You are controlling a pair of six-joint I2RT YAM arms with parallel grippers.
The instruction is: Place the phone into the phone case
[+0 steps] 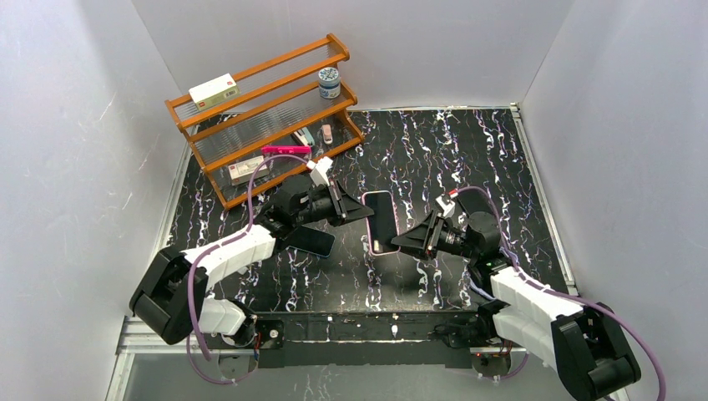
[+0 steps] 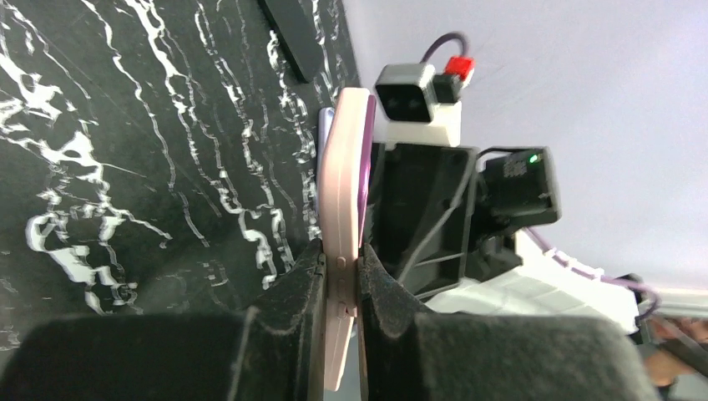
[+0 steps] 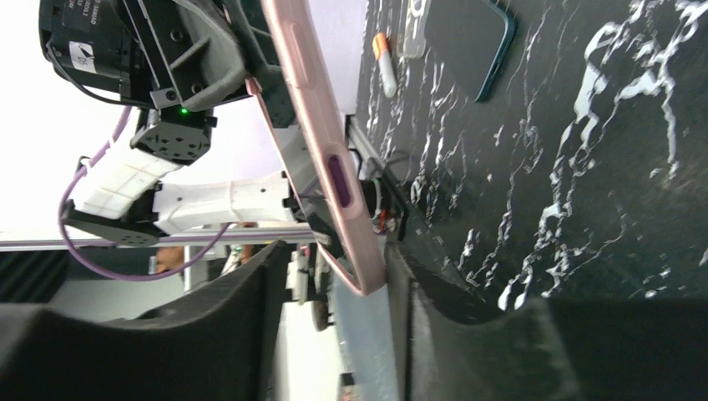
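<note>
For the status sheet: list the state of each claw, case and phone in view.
Left claw: shut on pink phone case.
Right claw: open around the case's end.
Pink phone case: held up roughly flat, face up.
Phone: framed by the pink case; whether fully seated, cannot tell.
Teal-edged case: flat on the table.

Table [image 1: 467,167]: black with white marble veining. Phone case [image 1: 382,221], centre of frame: pale pink rim, purple side button, dark face. Flat item [image 1: 316,242], centre left: dark, teal edge. Shelf rack [image 1: 259,69], upper left: orange-brown. Walls [image 1: 75,125]: pale grey.
</note>
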